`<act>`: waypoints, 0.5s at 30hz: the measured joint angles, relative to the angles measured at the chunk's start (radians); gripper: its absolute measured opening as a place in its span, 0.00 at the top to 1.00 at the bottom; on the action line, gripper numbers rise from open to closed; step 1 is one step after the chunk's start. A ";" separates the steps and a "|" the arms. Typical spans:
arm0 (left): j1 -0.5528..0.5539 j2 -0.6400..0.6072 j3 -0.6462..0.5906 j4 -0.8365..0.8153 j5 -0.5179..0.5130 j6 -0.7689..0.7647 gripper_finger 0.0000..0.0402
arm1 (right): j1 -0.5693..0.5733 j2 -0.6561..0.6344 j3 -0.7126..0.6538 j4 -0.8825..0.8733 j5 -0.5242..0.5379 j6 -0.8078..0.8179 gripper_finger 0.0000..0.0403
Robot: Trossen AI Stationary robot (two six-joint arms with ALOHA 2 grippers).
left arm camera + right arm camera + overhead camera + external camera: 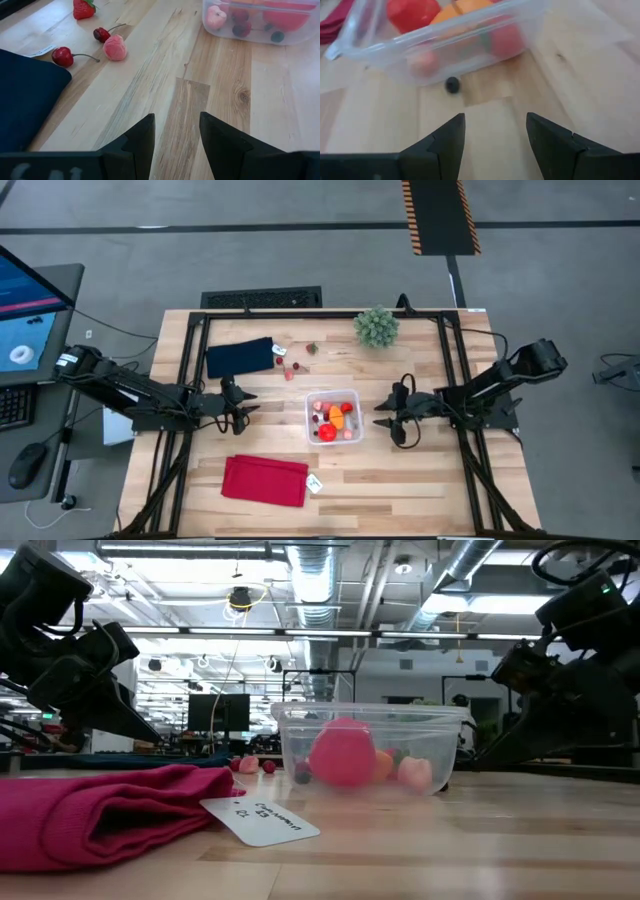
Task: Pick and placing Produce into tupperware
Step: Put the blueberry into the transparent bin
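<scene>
Your red cloth (95, 812) lies nearest; behind it sits the tupperware (333, 417) mid-table, produce (336, 420) inside — four pieces (104, 41) loose by the navy cloth (240, 357). Left gripper (238, 406) and right gripper (392, 421) flank it, both released, empty.

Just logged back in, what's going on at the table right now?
Toy produce is being sorted into the tupperware, which already holds several pieces. Both grippers are open and empty: the left gripper sits left of the tub, the right gripper on its right. A strawberry, two cherries and a pink piece lie loose by the navy cloth.
</scene>
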State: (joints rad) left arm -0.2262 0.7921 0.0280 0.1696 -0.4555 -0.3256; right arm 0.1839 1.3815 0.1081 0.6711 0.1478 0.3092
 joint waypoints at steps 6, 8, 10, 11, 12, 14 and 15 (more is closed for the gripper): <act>0.000 0.000 0.000 0.000 0.000 0.000 0.64 | -0.001 0.133 0.001 0.182 -0.075 -0.038 0.42; 0.000 0.000 0.000 0.000 0.000 0.000 0.64 | -0.001 0.189 0.005 0.222 -0.086 -0.048 0.42; 0.000 0.000 0.000 0.000 0.000 0.000 0.64 | -0.003 0.244 0.013 0.252 -0.092 -0.059 0.42; 0.000 0.000 0.000 0.000 0.000 0.000 0.64 | -0.003 0.272 0.022 0.276 -0.095 -0.059 0.42; 0.000 0.000 0.000 0.000 0.000 0.000 0.64 | -0.004 0.298 0.026 0.311 -0.098 -0.059 0.42; 0.000 0.000 0.000 0.000 0.000 0.000 0.64 | -0.012 0.348 0.023 0.387 -0.117 -0.062 0.42; 0.000 0.000 0.000 -0.001 0.000 0.000 0.64 | -0.016 0.366 0.023 0.417 -0.132 -0.068 0.42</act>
State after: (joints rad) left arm -0.2260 0.7921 0.0280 0.1687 -0.4553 -0.3256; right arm 0.1676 1.7478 0.1314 1.0880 0.0154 0.2417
